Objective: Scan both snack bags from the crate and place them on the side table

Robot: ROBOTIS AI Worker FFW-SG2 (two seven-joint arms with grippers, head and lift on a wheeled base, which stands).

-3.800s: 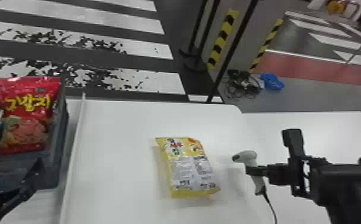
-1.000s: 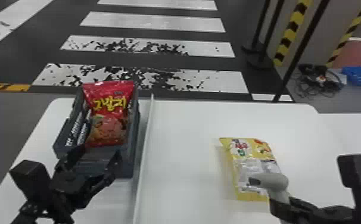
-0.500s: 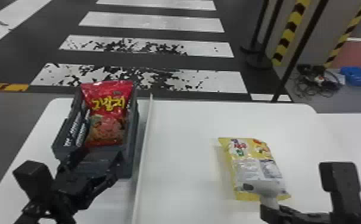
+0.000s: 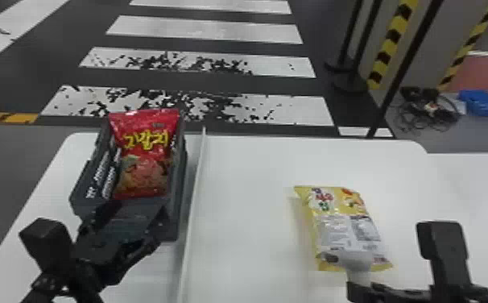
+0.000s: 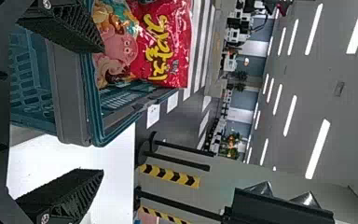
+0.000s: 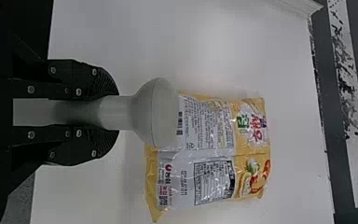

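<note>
The black left gripper gaped by the dark plastic crate's near end; inside, the glossy red snack bag rested lengthwise, top away from the robot. On the white table, the yellow snack bag's long axis ran away, slightly leftward. The right gripper clenched the pale grey scanner over its near end.

Inside the grey crate, a red bag is showing yellow lettering; right of the crate, a yellow bag is showing a whitish panel; beyond the crate, white stripes are crossing black floor.
</note>
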